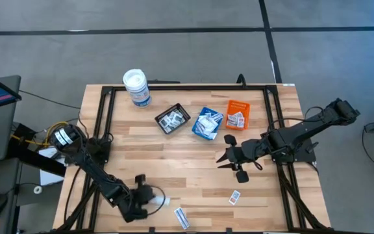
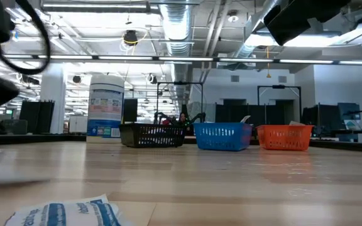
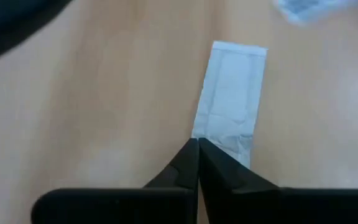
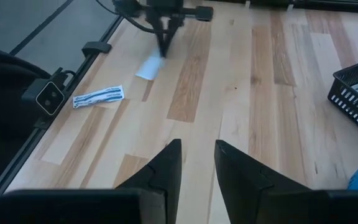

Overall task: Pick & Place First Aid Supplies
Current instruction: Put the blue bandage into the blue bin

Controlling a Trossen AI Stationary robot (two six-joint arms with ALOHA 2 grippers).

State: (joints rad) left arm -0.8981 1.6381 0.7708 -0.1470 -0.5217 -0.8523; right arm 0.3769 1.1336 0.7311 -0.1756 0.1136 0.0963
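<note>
Wooden slats make up the table (image 1: pixel 193 162), framed by black rails, with grey floor around it. From above, a white canister (image 1: pixel 136 87) stands at the far left, and three trays sit in a row at the far side: black (image 1: pixel 172 119), blue (image 1: pixel 207 123) and orange (image 1: pixel 237 114), each with packets inside. The left arm stretches from its base along the near-left edge, its gripper (image 1: pixel 153 198) low by a small white packet (image 1: pixel 163 201). Two more packets lie loose, one at the near edge (image 1: pixel 182 218) and one near right (image 1: pixel 234 197). The right arm reaches in from the right, elbow bent, and the right gripper (image 1: pixel 221 158) hangs over mid-table with its fingers spread.

At table height, the canister (image 2: pixel 106 107) and the three trays line the far side, and a blue-printed packet (image 2: pixel 65 214) lies close to the lens.

The left wrist camera shows the left gripper (image 3: pixel 198 144) with fingertips pinched together on the end of the white packet (image 3: pixel 230 93), which lies flat on the wood.

The right wrist camera shows the right gripper (image 4: pixel 197 148) parted and holding nothing, bare wood below; farther off, the left arm stands tip-down on the white packet (image 4: pixel 148 68), with a printed packet (image 4: pixel 98 96) lying beside it
</note>
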